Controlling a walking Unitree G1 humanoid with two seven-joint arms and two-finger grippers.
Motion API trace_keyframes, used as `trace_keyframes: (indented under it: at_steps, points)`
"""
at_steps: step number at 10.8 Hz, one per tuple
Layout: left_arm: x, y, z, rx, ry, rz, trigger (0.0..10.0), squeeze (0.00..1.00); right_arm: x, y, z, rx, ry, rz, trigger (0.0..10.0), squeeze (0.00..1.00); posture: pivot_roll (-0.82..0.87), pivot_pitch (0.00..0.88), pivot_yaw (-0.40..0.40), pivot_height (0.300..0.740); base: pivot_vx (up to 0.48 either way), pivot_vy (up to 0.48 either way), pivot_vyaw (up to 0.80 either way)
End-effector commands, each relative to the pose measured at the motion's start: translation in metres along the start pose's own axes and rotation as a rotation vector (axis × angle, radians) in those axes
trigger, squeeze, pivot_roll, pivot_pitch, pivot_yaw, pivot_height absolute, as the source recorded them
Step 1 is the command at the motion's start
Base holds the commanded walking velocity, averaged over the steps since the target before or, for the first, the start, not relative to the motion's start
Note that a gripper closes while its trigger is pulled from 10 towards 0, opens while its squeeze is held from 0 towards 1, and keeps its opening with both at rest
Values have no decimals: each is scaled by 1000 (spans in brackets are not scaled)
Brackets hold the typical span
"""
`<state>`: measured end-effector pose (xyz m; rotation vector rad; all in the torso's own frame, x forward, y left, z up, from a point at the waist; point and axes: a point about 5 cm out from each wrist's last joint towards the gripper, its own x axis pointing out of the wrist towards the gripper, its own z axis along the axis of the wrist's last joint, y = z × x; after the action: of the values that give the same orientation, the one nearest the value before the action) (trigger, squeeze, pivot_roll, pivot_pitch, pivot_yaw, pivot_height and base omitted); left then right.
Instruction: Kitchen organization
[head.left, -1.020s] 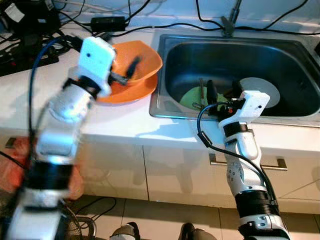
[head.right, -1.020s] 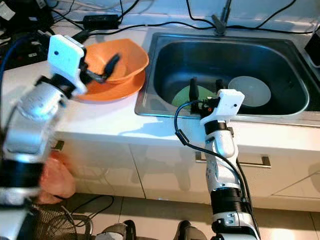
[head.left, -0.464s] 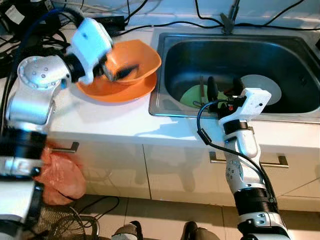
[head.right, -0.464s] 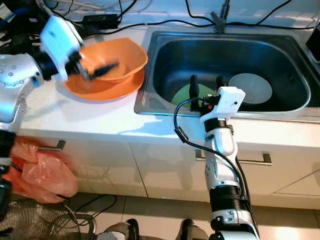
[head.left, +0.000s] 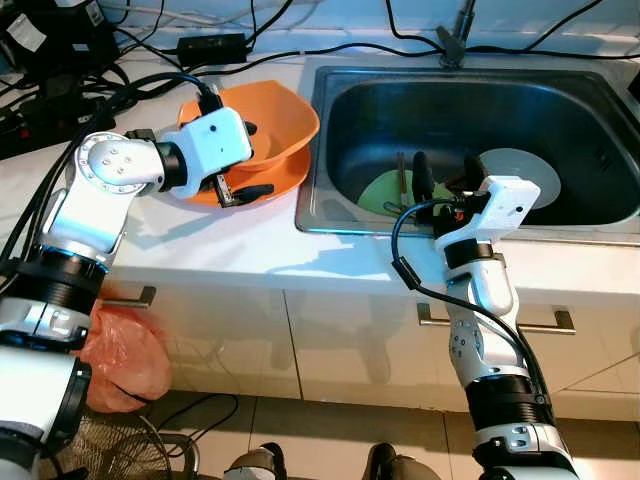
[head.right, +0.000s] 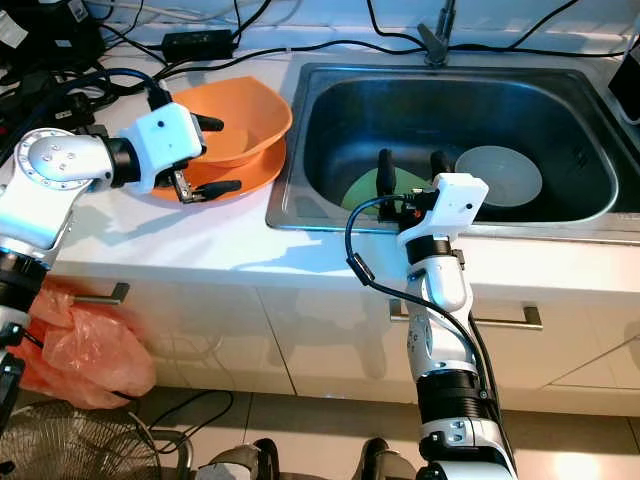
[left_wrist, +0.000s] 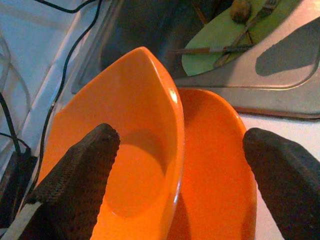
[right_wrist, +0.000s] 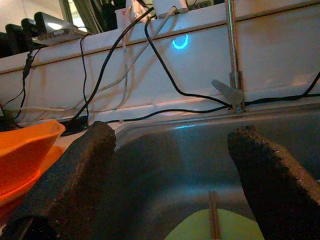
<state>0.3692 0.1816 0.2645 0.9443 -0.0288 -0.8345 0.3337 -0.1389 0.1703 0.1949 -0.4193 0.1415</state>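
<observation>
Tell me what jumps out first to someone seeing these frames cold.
The bright orange bowl, stacked on an orange plate on the white counter left of the sink, with the left gripper open around the bowl's near rim. Next, the right gripper, open, held over the sink's front edge above a green plate carrying utensils; a white plate lies beside it.

Orange bowl (head.left: 268, 120), orange plate (head.left: 285, 176), green plate (head.left: 385, 192).

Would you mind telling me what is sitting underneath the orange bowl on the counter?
An orange plate lies under the orange bowl, its rim showing on the sink side. The plate's middle is covered by the bowl.
</observation>
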Motion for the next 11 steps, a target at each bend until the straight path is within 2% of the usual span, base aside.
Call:
trace_keyframes:
  at_steps: [1, 2, 4, 6, 8, 9, 11]
  points:
    - [-1, 6, 3, 58, 22, 2, 10000, 0, -12, -3, -22, 21, 112, -35, 10000, 0, 178, 134, 85, 740, 0, 0, 0]
    - [0, 10, 2, 126, 70, 11, 10000, 0, -12, -3, -23, 23, 112, -37, 10000, 0, 178, 137, 89, 740, 0, 0, 0]
    - [3, 11, -1, 191, 133, 13, 10000, 0, -12, -2, -23, 27, 111, -39, 10000, 0, 179, 139, 90, 740, 0, 0, 0]
    - [9, 8, -6, 179, 141, 11, 10000, 0, -11, -3, -23, 26, 110, -43, 10000, 0, 174, 140, 91, 740, 0, 0, 0]
    - [16, 6, -11, 203, 169, 41, 10000, 0, -12, -4, -23, 24, 110, -49, 10000, 0, 171, 140, 91, 740, 0, 0, 0]
    - [18, 9, -11, 220, 180, 82, 0, 0, -13, -4, -23, 23, 111, -49, 10000, 0, 170, 142, 90, 740, 0, 0, 0]
    - [20, 13, -8, 226, 166, 131, 0, 0, -13, -5, -23, 22, 113, -49, 10000, 0, 168, 143, 88, 740, 0, 0, 0]
